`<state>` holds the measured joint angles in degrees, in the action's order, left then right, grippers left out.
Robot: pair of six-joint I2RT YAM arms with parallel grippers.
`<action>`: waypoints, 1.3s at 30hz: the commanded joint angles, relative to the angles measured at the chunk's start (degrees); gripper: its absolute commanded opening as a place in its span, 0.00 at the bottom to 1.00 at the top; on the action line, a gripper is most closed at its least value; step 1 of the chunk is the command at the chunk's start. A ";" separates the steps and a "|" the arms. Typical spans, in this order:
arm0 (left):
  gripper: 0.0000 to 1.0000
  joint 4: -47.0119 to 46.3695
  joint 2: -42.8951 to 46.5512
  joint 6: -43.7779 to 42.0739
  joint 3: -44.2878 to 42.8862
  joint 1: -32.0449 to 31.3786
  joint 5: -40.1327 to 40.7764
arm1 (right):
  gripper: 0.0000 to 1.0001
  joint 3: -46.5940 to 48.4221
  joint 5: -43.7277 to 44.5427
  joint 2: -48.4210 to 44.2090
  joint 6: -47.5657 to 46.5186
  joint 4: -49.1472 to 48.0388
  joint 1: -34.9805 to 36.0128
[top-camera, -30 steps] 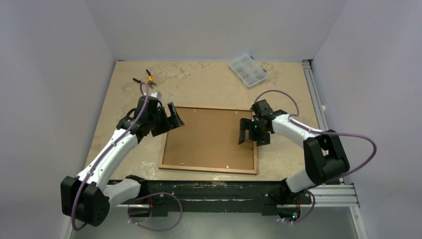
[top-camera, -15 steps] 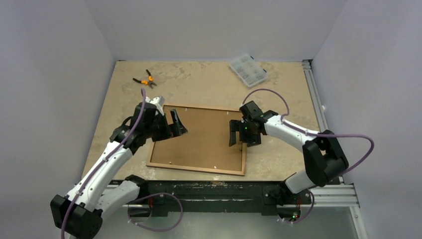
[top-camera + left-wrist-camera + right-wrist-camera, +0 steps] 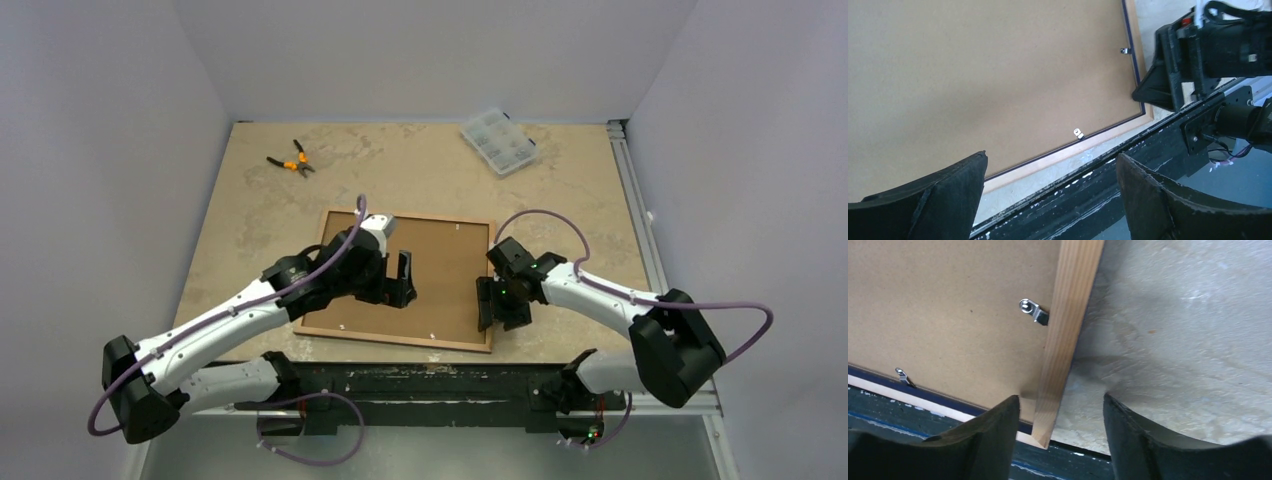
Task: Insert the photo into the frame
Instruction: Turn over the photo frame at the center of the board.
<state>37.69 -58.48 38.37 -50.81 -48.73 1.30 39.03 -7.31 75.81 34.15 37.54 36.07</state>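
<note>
The frame (image 3: 400, 337) lies back side up on the table near the front edge, its light wood rails around a plain brown board (image 3: 445, 265). Small metal clips (image 3: 1030, 307) sit along the rail (image 3: 1070, 315). The photo is out of view. My left gripper (image 3: 405, 280) hovers open over the board's near part, with nothing between its fingers; the left wrist view shows the frame's near rail (image 3: 1088, 145) just beyond the gripper (image 3: 1052, 157). My right gripper (image 3: 490, 305) is open and straddles the right rail at the near right corner, with the rail standing between the jaws of the gripper (image 3: 1061, 399).
Orange-handled pliers (image 3: 290, 160) lie at the far left. A clear plastic organiser box (image 3: 498, 141) sits at the far right of centre. A black mounting bar (image 3: 430, 375) runs along the table's front edge, and an aluminium rail (image 3: 632, 190) along its right side.
The frame has slid left. My left gripper moved right over the board. My right gripper moved to the near right corner and its jaws narrowed.
</note>
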 commanded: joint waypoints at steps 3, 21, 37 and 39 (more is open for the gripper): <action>0.96 0.43 -2.97 -2.15 -7.05 -8.55 13.33 | 0.39 -0.06 -1.30 2.15 3.18 -3.61 2.82; 0.96 -3.38 -5.00 -11.94 -2.31 -32.38 29.93 | 0.00 22.42 -5.14 1.59 1.07 8.98 2.74; 0.98 33.37 -33.11 10.64 -19.84 -43.46 60.99 | 0.00 28.21 -9.27 -1.18 2.46 12.31 2.60; 0.92 34.83 -35.17 11.64 -20.23 -43.36 62.03 | 0.00 28.29 -9.68 -1.40 2.54 12.43 2.54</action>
<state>64.23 -91.55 44.34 -68.58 -91.81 56.45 63.22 -10.55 77.58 36.71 52.07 38.50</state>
